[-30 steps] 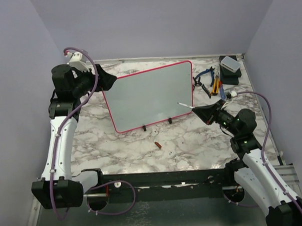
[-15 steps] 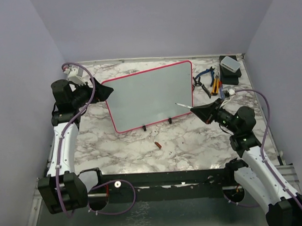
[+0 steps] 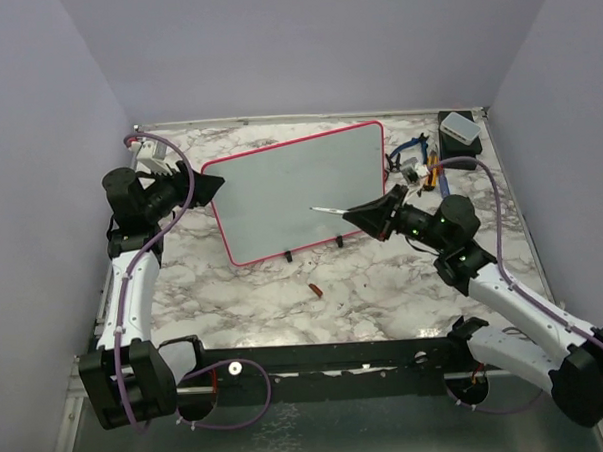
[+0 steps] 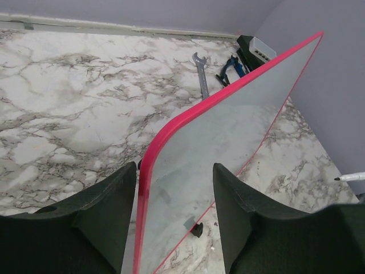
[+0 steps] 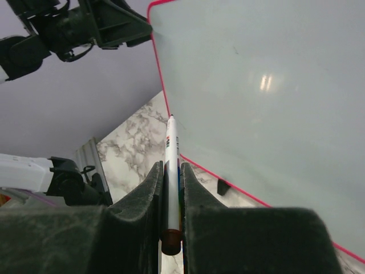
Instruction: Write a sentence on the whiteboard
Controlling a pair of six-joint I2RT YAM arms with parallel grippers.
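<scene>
The whiteboard (image 3: 290, 191) stands tilted on its small feet at the middle of the marble tabletop (image 3: 384, 282). The left arm rises along the left side and bends inward. The left gripper (image 3: 208, 187) is spread wide, with the board's left edge between its fingers. The right arm reaches in from the near right, forearm low and pointing left. The right gripper (image 3: 366, 215) is clamped on a marker (image 3: 331, 211), whose tip hangs over the board's lower right area.
</scene>
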